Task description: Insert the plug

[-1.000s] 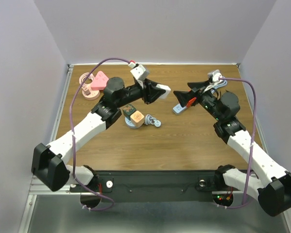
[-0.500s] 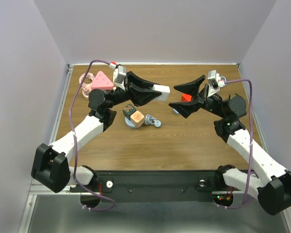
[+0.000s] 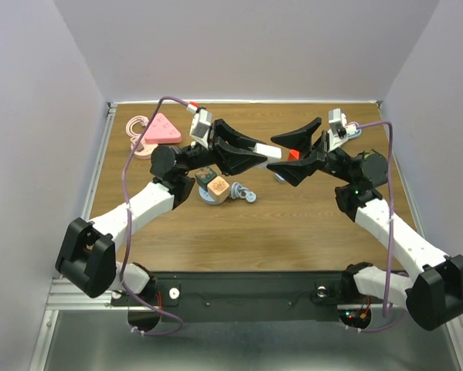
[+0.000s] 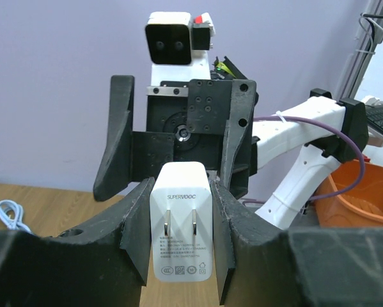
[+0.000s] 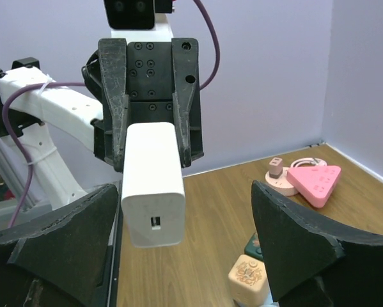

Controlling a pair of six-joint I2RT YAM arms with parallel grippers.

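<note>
1. A white SUPERVOOC charger (image 4: pixel 182 217) is clamped in the part-closed left gripper (image 4: pixel 181 238), mid-air over the table (image 3: pixel 293 224), prongs turned back toward that wrist.
2. The right gripper (image 3: pixel 274 153) is spread wide and empty, just beyond the charger's port end.
3. A pink triangular power strip (image 3: pixel 160 130) is seen far-left, well apart.
4. Risk: the charger could be dropped or twisted if released before a firm regrip.

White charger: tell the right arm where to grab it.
Grip the free USB-port end of the white charger, with the right gripper coming straight on along its length: that end juts clear past the left fingers, which clamp the pronged half.
</note>
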